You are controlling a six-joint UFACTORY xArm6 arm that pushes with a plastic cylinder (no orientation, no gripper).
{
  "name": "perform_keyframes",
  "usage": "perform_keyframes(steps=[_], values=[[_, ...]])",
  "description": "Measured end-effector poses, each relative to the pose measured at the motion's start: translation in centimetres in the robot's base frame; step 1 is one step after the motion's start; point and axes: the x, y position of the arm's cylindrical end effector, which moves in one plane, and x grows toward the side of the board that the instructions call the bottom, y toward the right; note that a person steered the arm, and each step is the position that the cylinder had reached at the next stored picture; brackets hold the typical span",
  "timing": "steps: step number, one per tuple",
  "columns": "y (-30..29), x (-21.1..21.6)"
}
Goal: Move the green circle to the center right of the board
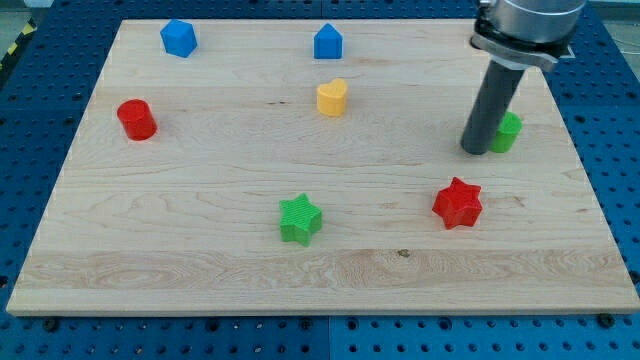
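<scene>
The green circle (pixel 508 131) is a small green cylinder at the view's right, about mid-height of the wooden board (pixel 200 240). The dark rod partly hides its left side. My tip (pixel 476 150) rests on the board right against the green circle's left side, touching or nearly touching it.
A red star (pixel 458 203) lies below my tip. A green star (pixel 300 219) sits at bottom centre. A yellow heart (pixel 332 98) is at upper centre. A blue cube and a blue triangle (pixel 178 38) are at the top. A red cylinder (pixel 136 119) is at the left.
</scene>
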Motion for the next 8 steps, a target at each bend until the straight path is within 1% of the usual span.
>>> perform_keyframes(steps=[1,4,5,7,8], values=[[2.6,0.0],[3.0,0.0],[1.6,0.0],[-3.2,0.0],[-3.4,0.2]])
